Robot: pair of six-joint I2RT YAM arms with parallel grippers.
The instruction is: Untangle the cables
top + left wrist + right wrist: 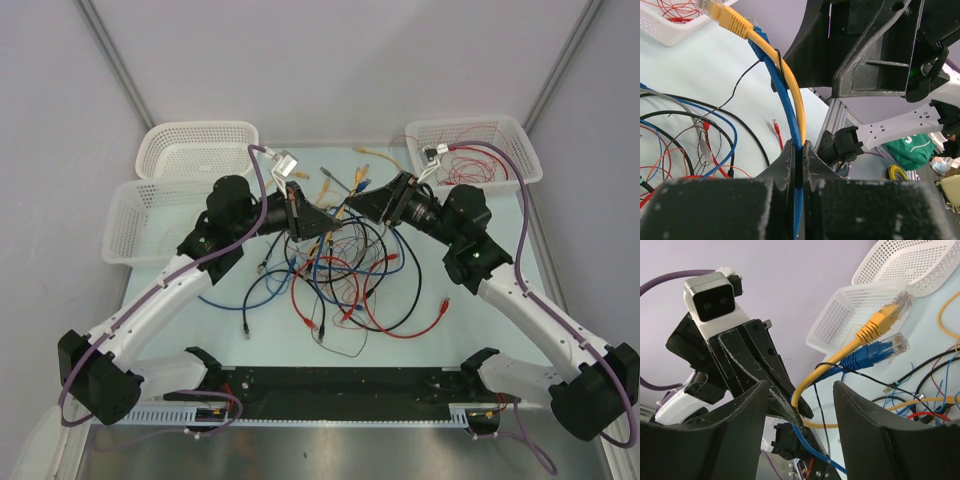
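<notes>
The cables (335, 272) lie in a loose tangle of red, black, blue and orange strands at mid-table. My left gripper (322, 224) hangs above its far edge. In the left wrist view that gripper (801, 146) is shut on a blue cable (785, 95) and a yellow cable (796, 100) side by side. Their plug ends rise free: the yellow plug (884, 316) above the blue plug (879, 351). My right gripper (346, 208) faces the left one closely. Seen from the right wrist, this gripper (799, 385) is open, its fingers (742, 415) either side of the two cables just above the left jaws, not touching them.
Two white mesh baskets (190, 150) (140, 220) stand at the back left. A third basket (520, 140) at the back right holds thin red wires (475, 160). A black rail (340, 392) runs along the near edge between the arm bases.
</notes>
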